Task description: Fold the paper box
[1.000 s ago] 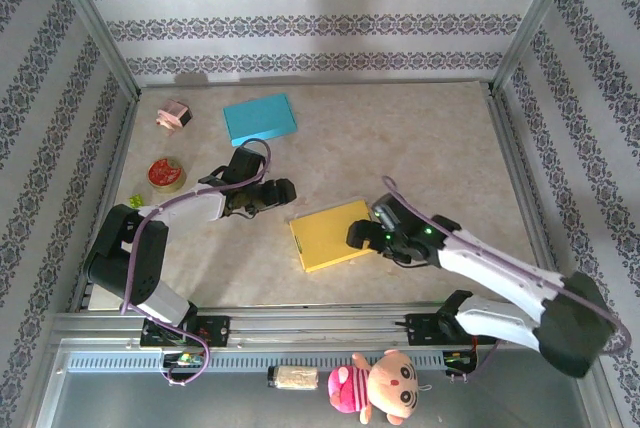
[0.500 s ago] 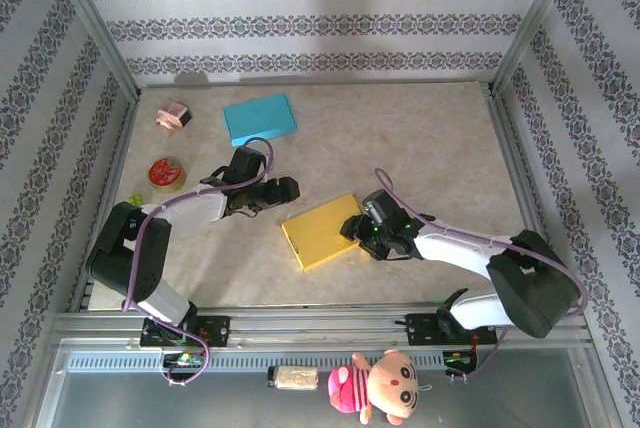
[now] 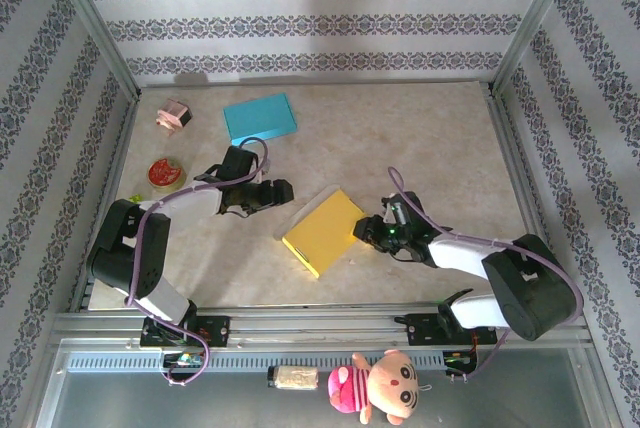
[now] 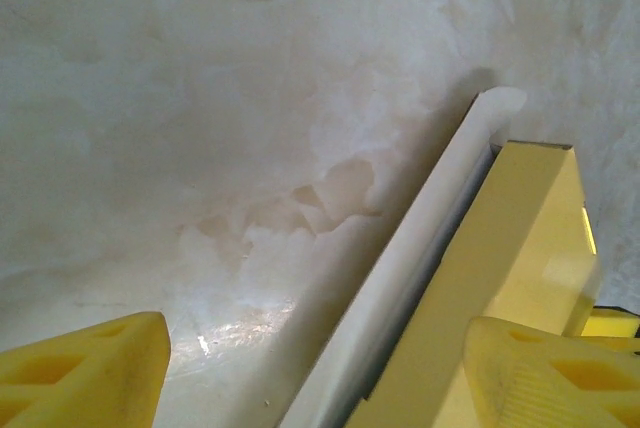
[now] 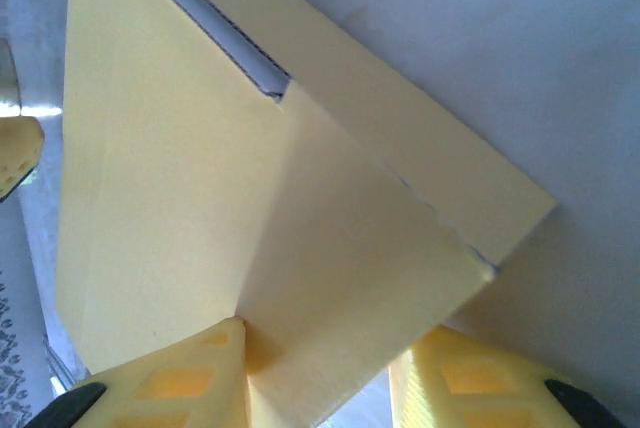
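Observation:
The flattened yellow paper box [image 3: 322, 231] lies mid-table, turned cornerwise. My right gripper [image 3: 364, 231] grips its right edge. In the right wrist view a yellow flap of the paper box [image 5: 250, 198] is raised between the fingers [image 5: 190, 378], and the right gripper [image 5: 320, 373] is shut on it. My left gripper [image 3: 283, 192] sits just left of the box's far corner. In the left wrist view the left gripper [image 4: 315, 348] stands open over the table, with the box's white-edged side [image 4: 420, 268] and yellow face [image 4: 520, 248] reaching in between the fingers.
A teal flat box [image 3: 260, 118] lies at the back. A pink object [image 3: 173, 115], a red round object [image 3: 165, 172] and a small green item [image 3: 134, 199] sit along the left side. Metal rails [image 3: 510, 168] fence the table. A plush doll [image 3: 385, 385] lies in front of the bases.
The right gripper has closed on the box's right edge. The box has slid slightly left and turned cornerwise. The left gripper has barely moved.

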Robot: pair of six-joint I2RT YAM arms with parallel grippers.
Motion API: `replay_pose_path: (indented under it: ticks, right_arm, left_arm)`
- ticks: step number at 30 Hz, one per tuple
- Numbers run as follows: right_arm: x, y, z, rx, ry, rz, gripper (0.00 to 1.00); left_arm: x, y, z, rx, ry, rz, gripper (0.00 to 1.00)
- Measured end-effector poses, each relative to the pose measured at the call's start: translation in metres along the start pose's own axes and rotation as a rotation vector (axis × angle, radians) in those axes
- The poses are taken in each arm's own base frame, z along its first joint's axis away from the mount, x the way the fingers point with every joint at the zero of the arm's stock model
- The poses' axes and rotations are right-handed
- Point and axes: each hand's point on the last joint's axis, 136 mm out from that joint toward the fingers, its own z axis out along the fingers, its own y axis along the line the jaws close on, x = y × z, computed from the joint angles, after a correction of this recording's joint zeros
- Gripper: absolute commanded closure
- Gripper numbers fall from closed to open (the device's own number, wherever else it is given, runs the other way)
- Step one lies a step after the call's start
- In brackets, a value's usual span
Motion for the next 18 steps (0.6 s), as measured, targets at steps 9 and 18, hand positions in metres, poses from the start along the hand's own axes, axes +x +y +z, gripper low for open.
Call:
replay_pose_path:
  ticks: [9, 18]
  right_arm:
    - [0.003, -0.008, -0.014, -0.146, -0.023, -0.081, 0.92]
    - [0.001, -0.011, -0.016, -0.175, -0.013, -0.078, 0.92]
  left_arm:
    - [0.015, -0.009, 0.013, 0.188, 0.062, -0.057, 0.22]
    - [0.03, -0.027, 0.024, 0.385, 0.109, -0.086, 0.34]
